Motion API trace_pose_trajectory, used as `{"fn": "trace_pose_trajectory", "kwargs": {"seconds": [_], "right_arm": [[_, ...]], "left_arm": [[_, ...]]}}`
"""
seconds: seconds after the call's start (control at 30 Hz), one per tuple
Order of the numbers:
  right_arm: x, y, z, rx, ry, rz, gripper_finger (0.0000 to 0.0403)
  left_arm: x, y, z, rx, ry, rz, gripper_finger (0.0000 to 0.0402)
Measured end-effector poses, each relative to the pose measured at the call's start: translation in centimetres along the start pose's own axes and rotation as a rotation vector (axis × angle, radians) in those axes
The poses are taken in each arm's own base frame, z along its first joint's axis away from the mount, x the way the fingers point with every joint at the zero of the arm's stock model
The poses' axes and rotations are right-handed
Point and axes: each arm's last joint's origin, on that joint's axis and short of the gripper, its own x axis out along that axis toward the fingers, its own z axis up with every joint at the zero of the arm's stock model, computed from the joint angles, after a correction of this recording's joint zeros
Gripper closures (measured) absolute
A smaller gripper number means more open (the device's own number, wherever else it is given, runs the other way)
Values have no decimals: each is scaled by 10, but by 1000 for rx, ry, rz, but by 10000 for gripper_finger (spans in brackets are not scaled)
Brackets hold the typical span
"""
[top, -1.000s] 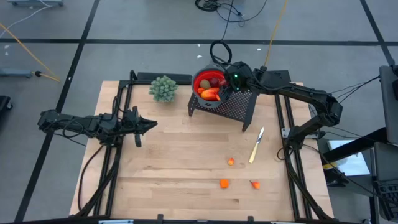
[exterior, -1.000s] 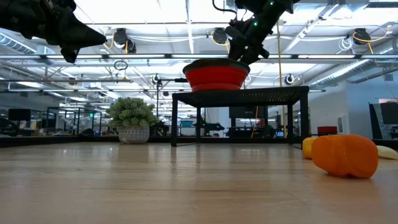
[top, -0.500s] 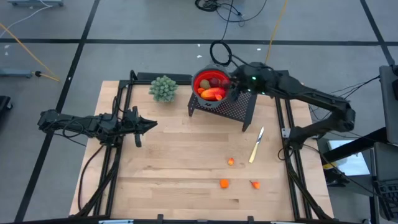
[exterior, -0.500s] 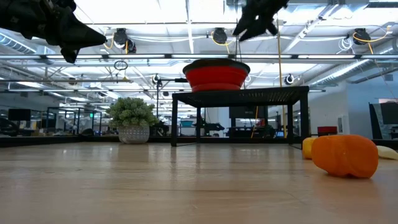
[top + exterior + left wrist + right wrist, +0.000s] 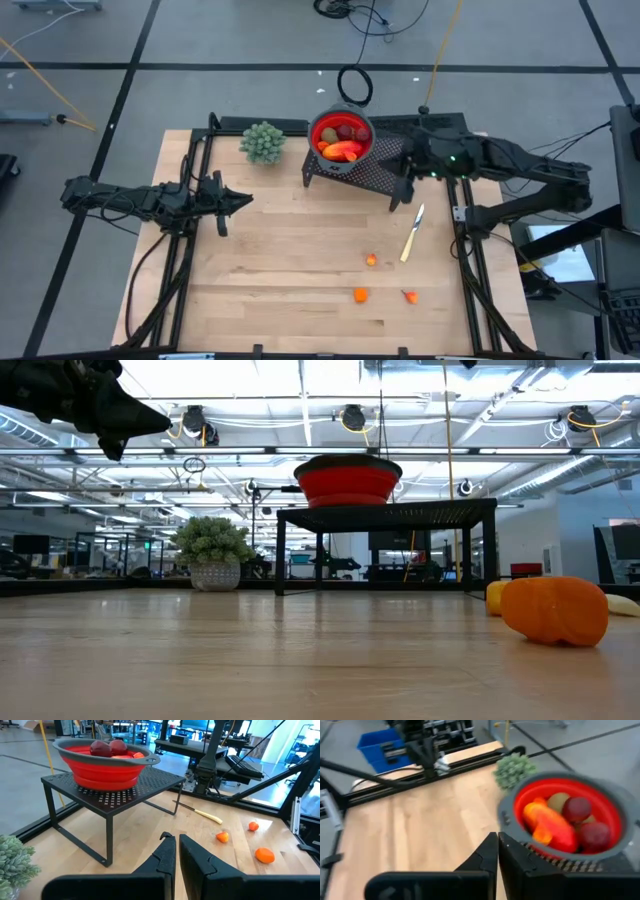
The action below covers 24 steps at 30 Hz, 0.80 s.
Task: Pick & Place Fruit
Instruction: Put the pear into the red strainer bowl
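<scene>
Above the black mesh stand [image 5: 365, 172], just beside the red bowl [image 5: 340, 135]: right tool [image 5: 404, 189], fingers clenched together with nothing between them, as seen in the right wrist view [image 5: 496, 851]. Just ahead of that tool and slightly below, inside the bowl: most of the fruit, namely a long red-orange piece [image 5: 551, 826], an olive-brown oval [image 5: 558, 801] and two dark-red pieces [image 5: 576, 808]. Judged as already placed.

Nearer the front edge of the counter [image 5: 280, 280], well apart from the right tool and lower than the stand: three small orange and red bits, one [image 5: 371, 260] close to a pale-handled knife [image 5: 412, 232], another [image 5: 360, 295] further forward, a third [image 5: 410, 296] beside it. Same bits visible from the left wrist view, lying loose on the wood [image 5: 222, 837]. Likely still to be collected, so roughly the bulk done and a small remainder left.

Far across the counter from the bowl, raised off the wood: left tool [image 5: 243, 201], also pinched shut and empty, waiting. Between it and the stand, toward the back: a green bushy plant ball [image 5: 263, 141], no part of the job.

Next move, as a judgement: descent toward one of the loose bits, requiring a fresh opening of the fingers first.
</scene>
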Motion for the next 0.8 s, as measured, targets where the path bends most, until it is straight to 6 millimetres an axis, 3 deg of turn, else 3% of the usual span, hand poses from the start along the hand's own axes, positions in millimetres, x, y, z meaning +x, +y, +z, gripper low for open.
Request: {"fn": "trace_pose_trajectory", "kwargs": {"seconds": [0.4,0.8], "right_arm": [[-32,27,-19,69,94,153,402],[-39,52,-32,-18,123,287,402]], "left_arm": [[0,0,0,-1,0,0,380],[0,0,0,-1,0,0,380]]}}
